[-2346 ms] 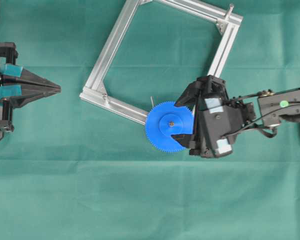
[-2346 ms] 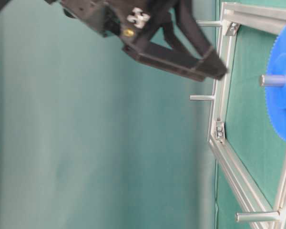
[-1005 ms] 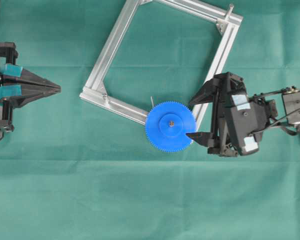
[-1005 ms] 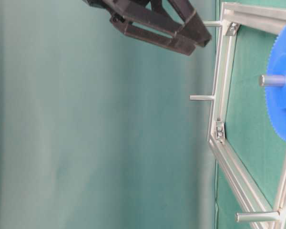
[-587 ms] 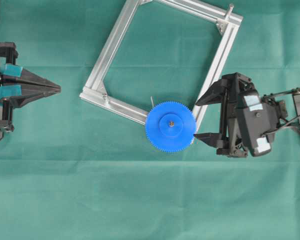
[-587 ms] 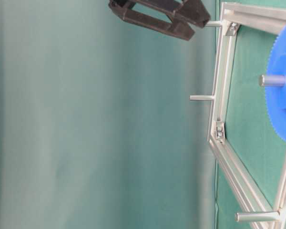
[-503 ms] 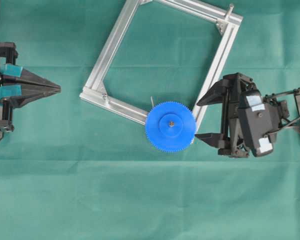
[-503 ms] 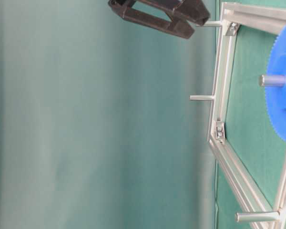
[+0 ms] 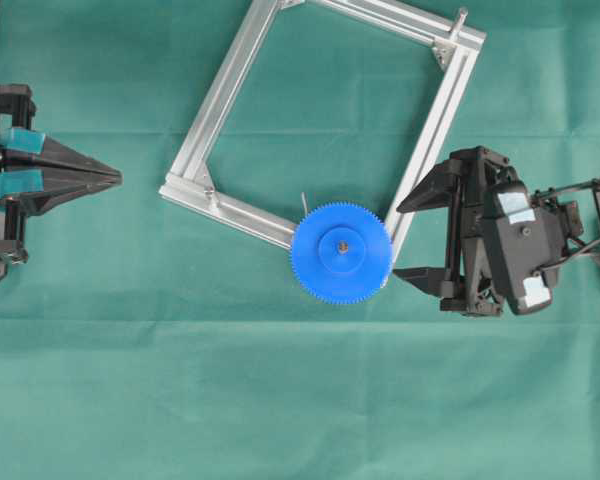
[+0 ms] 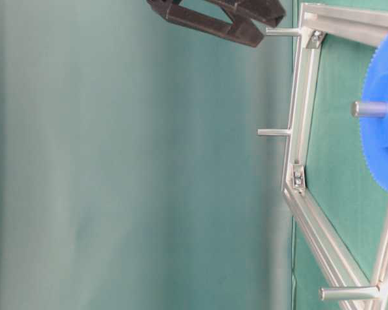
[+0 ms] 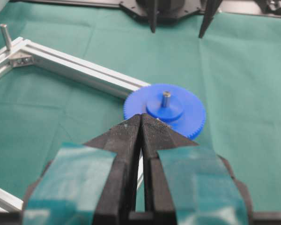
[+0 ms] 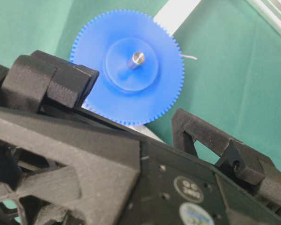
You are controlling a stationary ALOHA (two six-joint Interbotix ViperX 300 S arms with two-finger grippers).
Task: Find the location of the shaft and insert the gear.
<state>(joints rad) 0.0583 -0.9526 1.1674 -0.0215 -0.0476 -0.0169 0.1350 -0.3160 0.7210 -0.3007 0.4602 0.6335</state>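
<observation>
The blue gear [image 9: 340,265] lies flat on the aluminium frame's lower corner, with the shaft [image 9: 343,243] poking up through its hub. The wrist views show the same: gear [image 12: 131,101] on shaft [image 12: 137,59], and gear [image 11: 192,117] on shaft [image 11: 166,98]. My right gripper [image 9: 397,240] hovers just right of the gear, open, its fingers [image 12: 61,79] wide apart and empty. Far away at the left edge, my left gripper [image 9: 118,178] rests shut, its fingertips [image 11: 131,129] pressed together on nothing.
The aluminium frame [image 9: 225,95] lies as a tilted square on green cloth. A bare peg [image 9: 461,18] stands at its top right corner bracket, and another peg [image 9: 208,190] at the left corner. A thin pale wire [image 9: 303,200] sticks up beside the gear.
My right gripper has drawn back to the right, off the gear, staying open. The gear stays on the shaft. The left arm has not moved.
</observation>
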